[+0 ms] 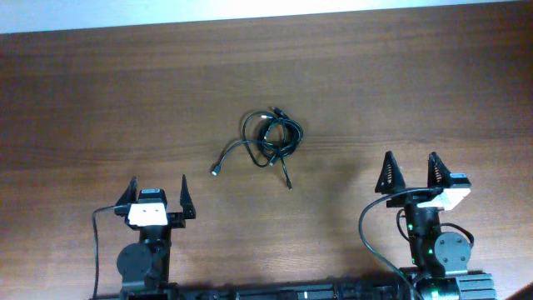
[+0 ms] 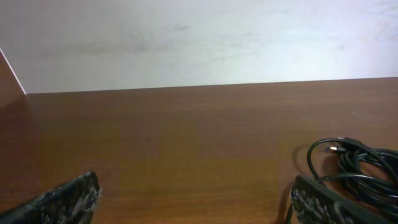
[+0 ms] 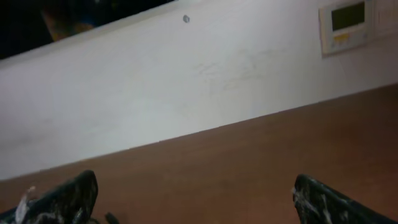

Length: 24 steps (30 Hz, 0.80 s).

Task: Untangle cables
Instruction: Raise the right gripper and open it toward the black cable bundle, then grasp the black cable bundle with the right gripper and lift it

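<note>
near the middle of the table (image 1: 100,92), the cables (image 1: 268,140) lay in one knotted bundle, two plug ends trailing toward the arms, well apart from both. left gripper (image 1: 158,183) and right gripper (image 1: 410,158) sat at the near edge, jaws spread wide and empty, probably parked to leave the tangle in view. brown wood grain met a white wall (image 2: 186,37) carrying a small panel (image 3: 348,22).

Thin black cables (image 1: 270,139) — tangled, looped — lying mid-table.
</note>
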{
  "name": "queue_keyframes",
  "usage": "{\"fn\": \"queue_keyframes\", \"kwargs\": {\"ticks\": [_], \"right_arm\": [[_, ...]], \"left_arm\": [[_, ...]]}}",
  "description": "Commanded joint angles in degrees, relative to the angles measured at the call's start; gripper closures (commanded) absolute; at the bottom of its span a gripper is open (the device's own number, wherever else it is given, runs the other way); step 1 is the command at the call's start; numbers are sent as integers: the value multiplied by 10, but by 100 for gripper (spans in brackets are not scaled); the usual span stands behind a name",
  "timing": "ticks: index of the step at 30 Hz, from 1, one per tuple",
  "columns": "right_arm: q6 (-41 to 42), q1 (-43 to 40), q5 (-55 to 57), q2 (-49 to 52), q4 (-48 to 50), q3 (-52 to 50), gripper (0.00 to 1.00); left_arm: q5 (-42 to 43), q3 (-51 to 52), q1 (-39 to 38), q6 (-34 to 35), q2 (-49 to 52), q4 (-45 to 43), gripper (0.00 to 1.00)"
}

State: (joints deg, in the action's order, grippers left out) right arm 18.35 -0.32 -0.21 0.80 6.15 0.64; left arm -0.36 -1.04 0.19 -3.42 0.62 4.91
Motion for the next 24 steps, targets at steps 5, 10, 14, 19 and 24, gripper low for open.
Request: {"fn": "queue_keyframes", "kwargs": {"ticks": [5,10,14,19,24], "right_arm": [[36,3,7,-4,-14,63,2],[27,2,10,-4,0,82,2],[14,3,18,28,-8,94,2],[-65,3,14,217,-8,236,2],[-7,3,-373,331,69,284,1]], "left_arm": [[6,5,3,6,-3,-2,1],[6,5,3,6,-3,-2,1],[6,5,3,6,-3,-2,1],[6,5,3,6,-3,-2,1],[6,5,3,6,-3,-2,1]]}}
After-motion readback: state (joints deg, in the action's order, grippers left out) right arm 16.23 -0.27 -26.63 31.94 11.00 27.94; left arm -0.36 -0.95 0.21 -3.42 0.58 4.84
